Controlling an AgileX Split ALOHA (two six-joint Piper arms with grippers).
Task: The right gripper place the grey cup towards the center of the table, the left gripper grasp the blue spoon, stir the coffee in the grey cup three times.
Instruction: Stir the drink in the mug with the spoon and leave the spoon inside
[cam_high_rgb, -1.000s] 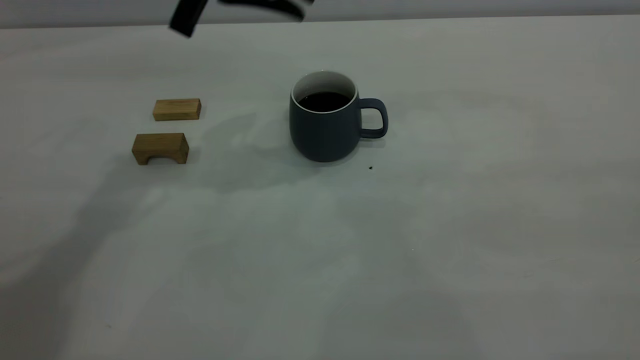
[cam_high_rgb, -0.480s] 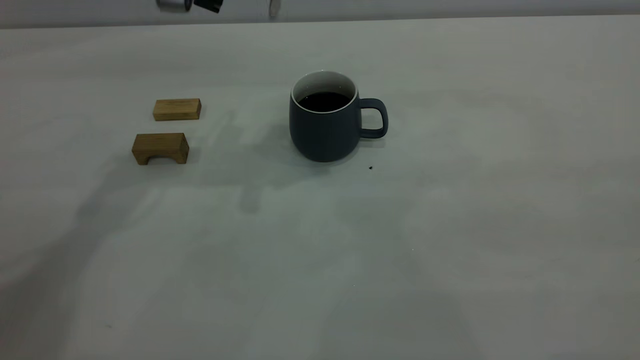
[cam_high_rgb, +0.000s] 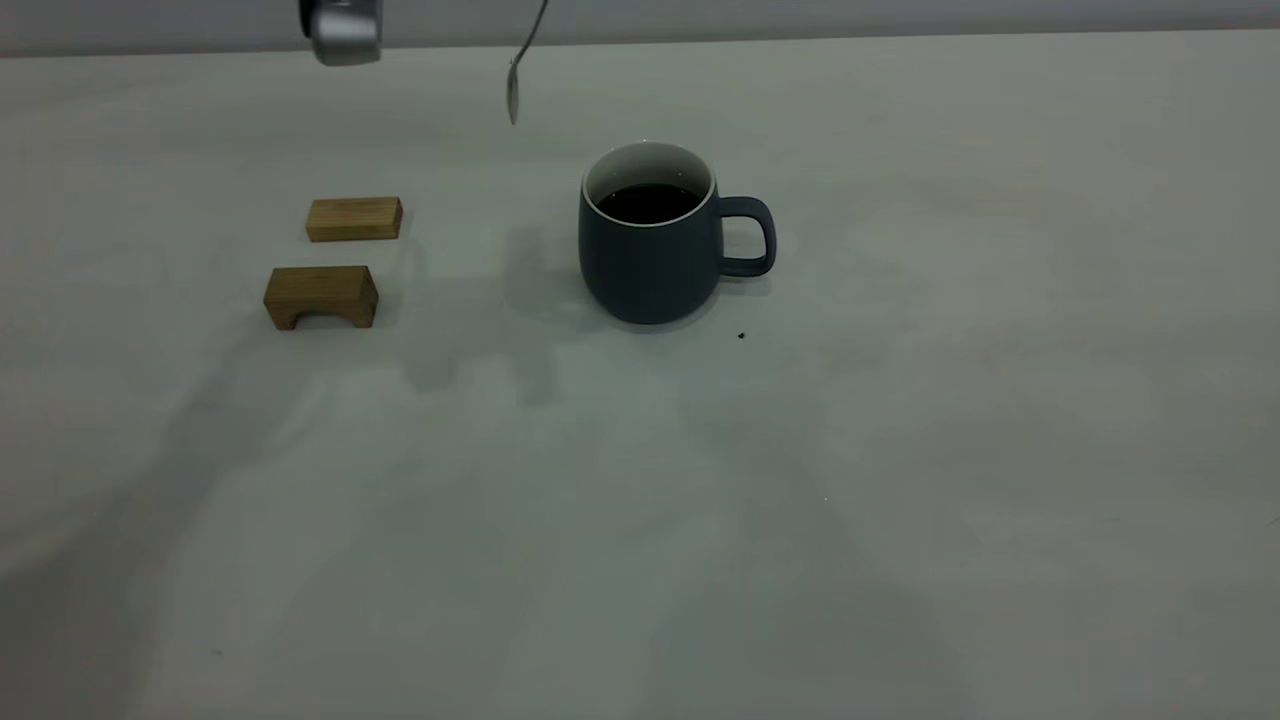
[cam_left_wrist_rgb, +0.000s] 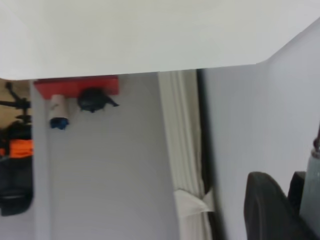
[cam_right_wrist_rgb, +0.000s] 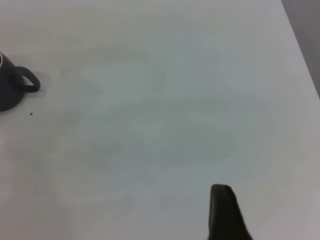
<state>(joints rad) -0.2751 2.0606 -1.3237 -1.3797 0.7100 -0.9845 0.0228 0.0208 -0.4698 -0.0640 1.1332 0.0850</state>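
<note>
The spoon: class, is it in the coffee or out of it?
Out. The spoon hangs in the air, above and left of the cup, clear of the coffee.

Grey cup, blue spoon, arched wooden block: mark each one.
grey cup (cam_high_rgb: 645, 270), exterior view, front wall.
blue spoon (cam_high_rgb: 513, 98), exterior view, hanging metal bowl.
arched wooden block (cam_high_rgb: 320, 293), exterior view, front face.

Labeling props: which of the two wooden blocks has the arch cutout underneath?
The nearer wooden block, darker tan, has the arch notch in its underside. The lighter block just behind it is a plain solid rectangle. Both sit left of the grey cup.
</note>
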